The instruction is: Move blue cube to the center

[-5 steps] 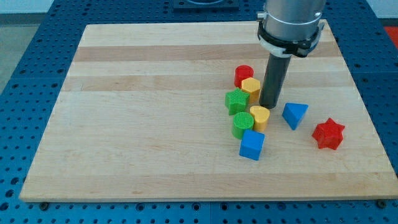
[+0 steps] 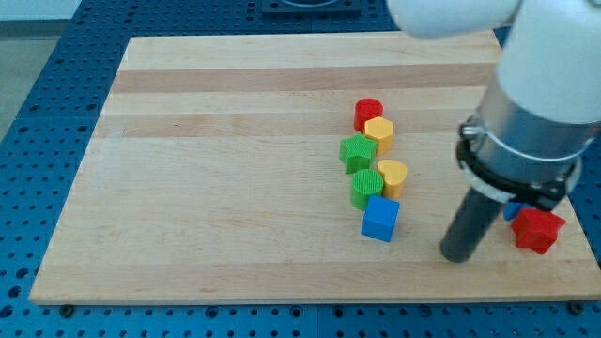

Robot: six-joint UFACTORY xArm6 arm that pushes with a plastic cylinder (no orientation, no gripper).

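Note:
The blue cube (image 2: 380,219) sits on the wooden board (image 2: 235,169), right of centre and toward the view's bottom, touching the cluster above it. My tip (image 2: 458,255) rests on the board to the right of the blue cube and slightly below it, a clear gap apart. The arm's body hides part of the board at the view's right.
Above the cube stand a green cylinder (image 2: 366,188), a yellow block (image 2: 392,176), a green star (image 2: 358,152), a yellow hexagon (image 2: 379,132) and a red cylinder (image 2: 368,112). A red star (image 2: 538,230) lies at the right, with another blue block (image 2: 513,210) mostly hidden behind the arm.
My tip has moved from beside the yellow blocks down and to the right, to the blue cube's lower right. The red star has shifted right and down. The blue triangle is now mostly hidden.

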